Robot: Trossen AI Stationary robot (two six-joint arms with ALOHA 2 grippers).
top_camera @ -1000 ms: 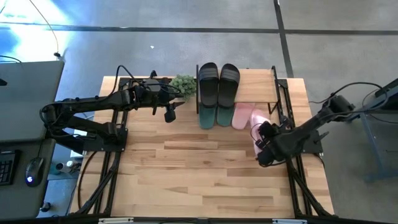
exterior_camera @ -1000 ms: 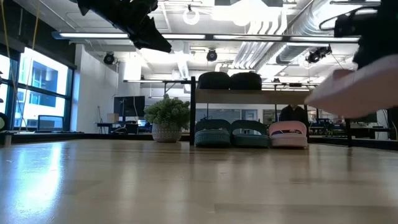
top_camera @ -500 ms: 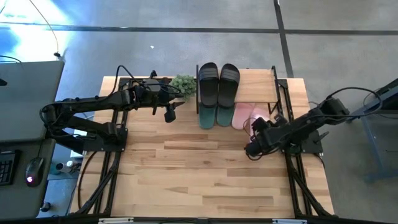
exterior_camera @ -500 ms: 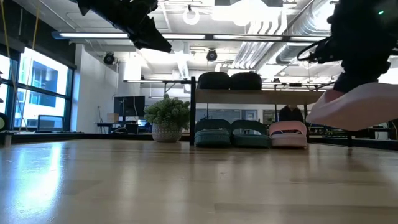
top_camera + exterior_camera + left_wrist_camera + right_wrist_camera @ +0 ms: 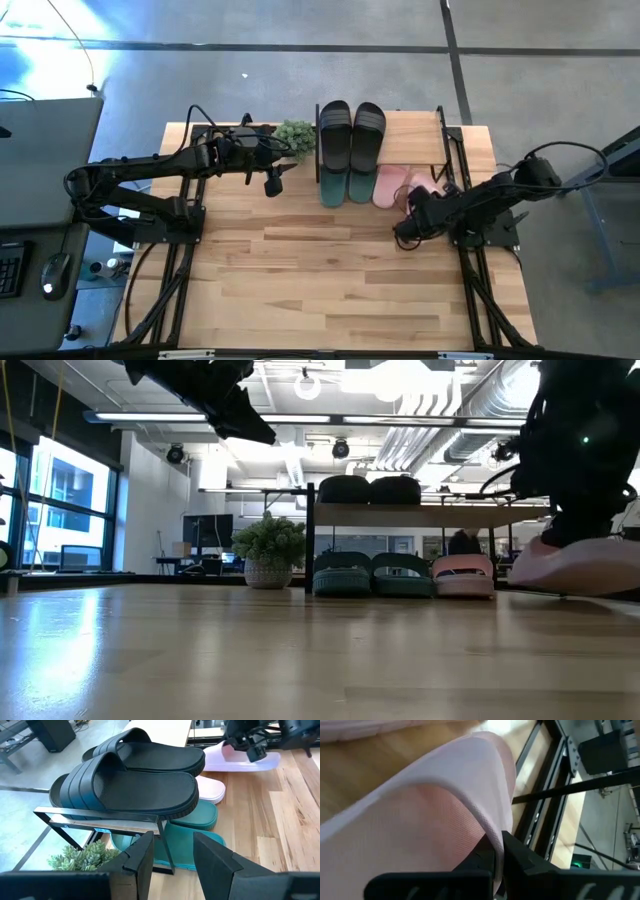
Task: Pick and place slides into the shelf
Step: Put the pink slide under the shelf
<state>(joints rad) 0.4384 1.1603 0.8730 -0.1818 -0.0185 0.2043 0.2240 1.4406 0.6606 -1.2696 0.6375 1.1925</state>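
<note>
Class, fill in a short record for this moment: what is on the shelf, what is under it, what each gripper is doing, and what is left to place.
top board: black pair on the shelf
under board: teal-green pair, one pink slide
right gripper: shut on the second pink slide, low over the table beside the shelf
left gripper: holds nothing, raised near the potted plant
left to place: the held pink slide
</note>
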